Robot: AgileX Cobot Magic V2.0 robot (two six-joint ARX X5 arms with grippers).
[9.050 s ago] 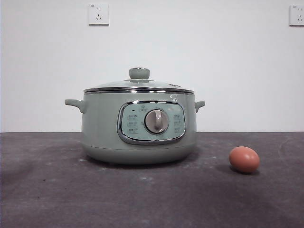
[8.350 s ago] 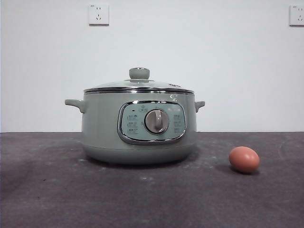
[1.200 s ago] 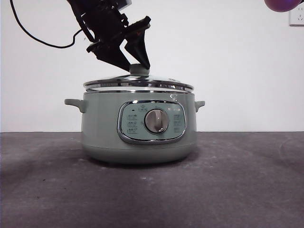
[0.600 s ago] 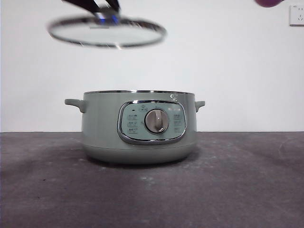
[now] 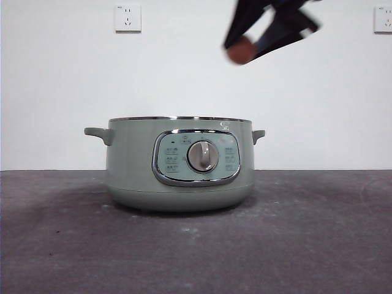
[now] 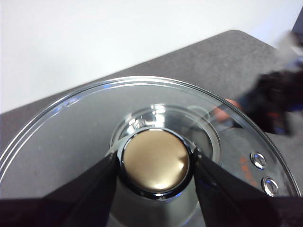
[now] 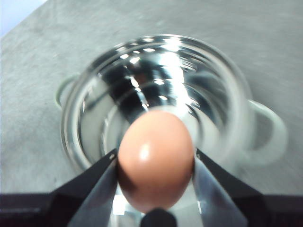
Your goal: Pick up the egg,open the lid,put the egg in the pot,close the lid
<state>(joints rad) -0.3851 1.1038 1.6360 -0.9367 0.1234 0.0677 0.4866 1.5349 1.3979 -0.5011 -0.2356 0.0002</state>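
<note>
Egg-into-pot step: right gripper (image 7: 155, 163) grasps the egg (image 7: 156, 158) above the open pot (image 5: 179, 165) at its 1 o'clock; left gripper (image 6: 155, 165) is clenched on the lid (image 6: 85, 137); next, lower and release.

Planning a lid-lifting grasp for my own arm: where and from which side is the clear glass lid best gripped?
By its central knob, from directly above. The clear glass lid is a wide, shallow dome with a thin rim, so only the raised knob fits between two jaws. The left gripper holds it so, a jaw on each side.

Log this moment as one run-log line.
right gripper: shut on egg, above open pot | left gripper: shut on lid knob, lid held off pot | next: lower egg into pot
</note>
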